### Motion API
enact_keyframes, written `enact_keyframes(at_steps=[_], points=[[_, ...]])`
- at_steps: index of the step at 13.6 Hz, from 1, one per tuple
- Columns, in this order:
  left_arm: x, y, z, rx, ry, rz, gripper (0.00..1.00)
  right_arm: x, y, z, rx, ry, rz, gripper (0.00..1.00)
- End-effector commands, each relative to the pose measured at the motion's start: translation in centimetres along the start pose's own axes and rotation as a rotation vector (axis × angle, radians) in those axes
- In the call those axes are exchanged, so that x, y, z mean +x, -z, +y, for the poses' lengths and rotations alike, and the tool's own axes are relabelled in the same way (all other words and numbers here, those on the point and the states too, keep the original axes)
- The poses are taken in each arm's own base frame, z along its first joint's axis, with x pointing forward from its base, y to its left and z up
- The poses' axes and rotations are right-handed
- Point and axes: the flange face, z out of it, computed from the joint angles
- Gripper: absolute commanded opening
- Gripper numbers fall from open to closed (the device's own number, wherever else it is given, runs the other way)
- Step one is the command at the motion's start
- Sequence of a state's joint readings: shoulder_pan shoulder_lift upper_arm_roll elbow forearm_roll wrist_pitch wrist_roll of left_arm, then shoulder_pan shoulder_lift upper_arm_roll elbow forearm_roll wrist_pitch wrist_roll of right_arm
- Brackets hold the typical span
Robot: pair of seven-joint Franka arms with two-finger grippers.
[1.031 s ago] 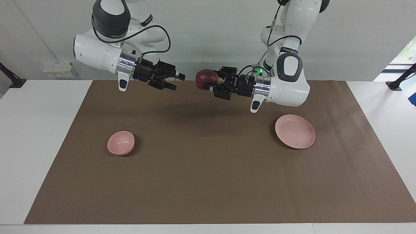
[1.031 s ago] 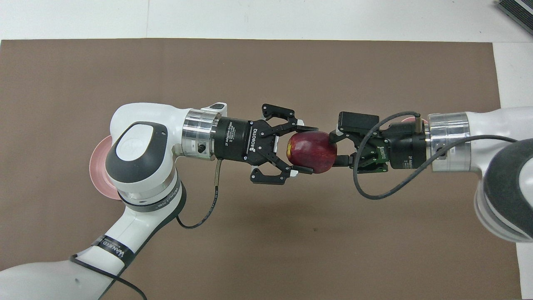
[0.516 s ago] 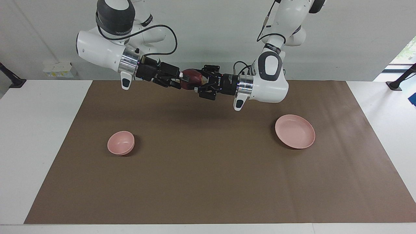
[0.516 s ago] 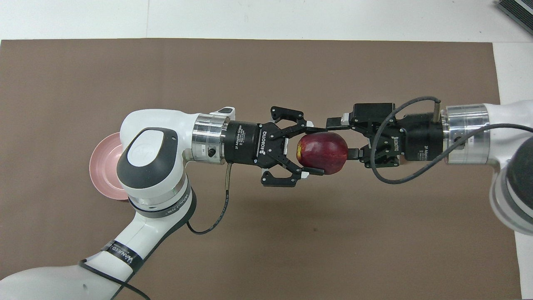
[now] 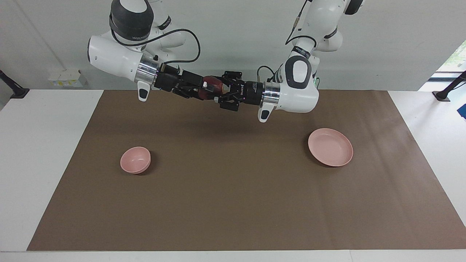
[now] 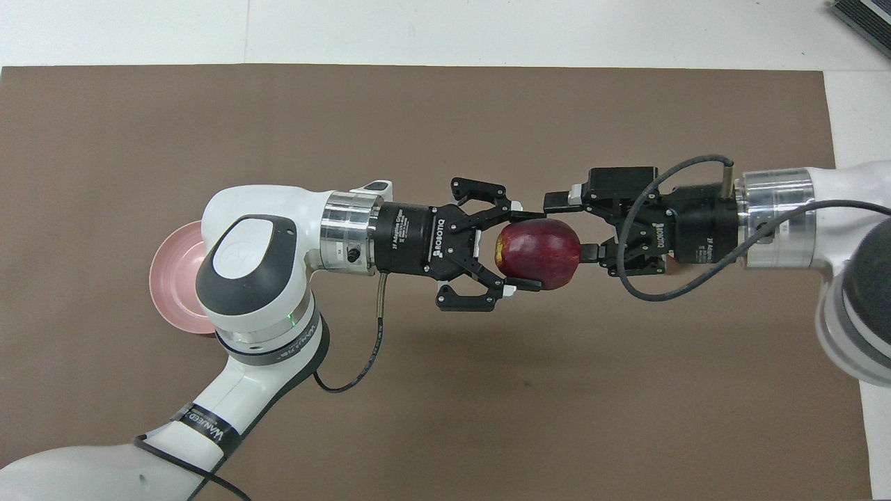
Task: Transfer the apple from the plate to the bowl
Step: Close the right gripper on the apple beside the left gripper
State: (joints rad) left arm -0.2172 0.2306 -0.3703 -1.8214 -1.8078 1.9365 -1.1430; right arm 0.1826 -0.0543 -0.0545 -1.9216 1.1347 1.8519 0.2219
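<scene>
Here, in the facing view, my left gripper is clamped on the small round dark red apple in the air over the brown mat, the pale pink plate and small deep pink bowl bare below, while my right gripper straddles the fruit, fingers apart. From overhead, ROBOTIQ reads on my left gripper; the apple looks firm, waxy and slippery, so I judge its widest girth the safest hold.

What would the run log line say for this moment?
stage: handover in air | apple: held by left gripper | right gripper: around apple | plate, bowl: empty
</scene>
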Motion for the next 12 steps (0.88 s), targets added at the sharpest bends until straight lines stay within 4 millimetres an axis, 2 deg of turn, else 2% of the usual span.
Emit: enact_keyframes(at_steps=[1, 2, 9, 10, 11, 12], points=[[0.2, -0.4, -0.4, -0.06, 0.014, 0.019, 0.0, -0.3, -0.1, -0.3, -0.013, 0.038, -0.018, 0.24], [0.2, -0.6, -0.5, -0.064, 0.013, 0.023, 0.0, -0.3, 0.0, -0.2, -0.013, 0.033, -0.026, 0.0], [-0.4, -0.6, -0.2, -0.08, -0.021, 0.04, 0.0, 0.0, 0.3, -0.1, -0.055, 0.029, -0.026, 0.0], [-0.4, -0.4, 0.2, -0.097, -0.027, 0.052, 0.65, 0.1, 0.5, -0.1, -0.057, 0.03, -0.027, 0.0], [-0.6, -0.3, 0.3, -0.105, -0.039, 0.063, 1.0, 0.1, 0.7, -0.1, -0.068, 0.038, -0.034, 0.0], [-0.5, -0.2, 0.4, -0.106, -0.045, 0.076, 1.0, 0.4, 1.2, 0.2, -0.078, 0.042, -0.035, 0.0]])
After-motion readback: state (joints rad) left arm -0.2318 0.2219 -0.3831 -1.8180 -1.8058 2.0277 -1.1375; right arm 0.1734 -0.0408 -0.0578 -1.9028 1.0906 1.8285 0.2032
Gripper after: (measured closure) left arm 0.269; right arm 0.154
